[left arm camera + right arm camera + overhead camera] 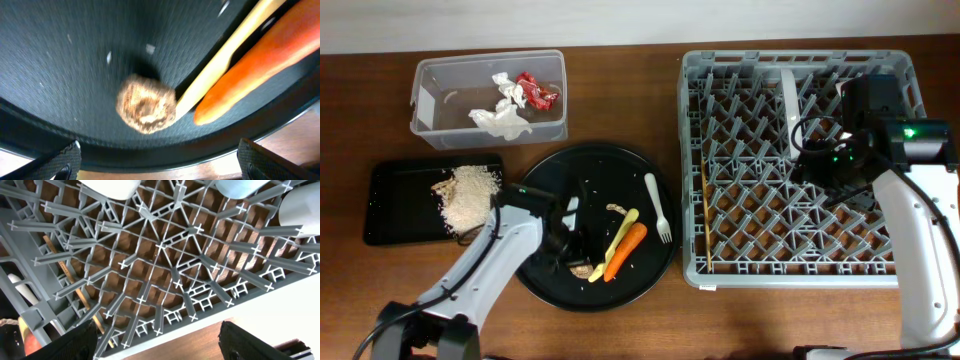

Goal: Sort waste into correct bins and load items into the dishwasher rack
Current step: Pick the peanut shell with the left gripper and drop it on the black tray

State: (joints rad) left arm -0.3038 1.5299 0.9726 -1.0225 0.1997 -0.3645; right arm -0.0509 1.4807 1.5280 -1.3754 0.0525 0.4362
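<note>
On the round black tray (595, 290) lie the small brown lump (580, 270), the yellow utensil (617, 240), the orange carrot (626, 250) and the white fork (658, 208). My left gripper (570, 250) is open and empty just above the lump (146, 102); the left wrist view also shows the utensil (225, 55) and the carrot (255, 65) touching beside the lump. The clear tub (430, 85) holds the red wrapper (536, 90) and white tissue (500, 115). The shallow black tray (395, 205) holds the grains (470, 192). My right gripper (830, 165) is open and empty over the grey rack (790, 265). The pink bowl is out of view.
In the rack a white plate (788, 105) stands upright and chopsticks (705, 200) lie near its left wall. The right wrist view shows the rack grid (165, 255), the chopsticks (70, 280), and a white cup (110, 186) and a light-blue cup (235, 185) at the top edge.
</note>
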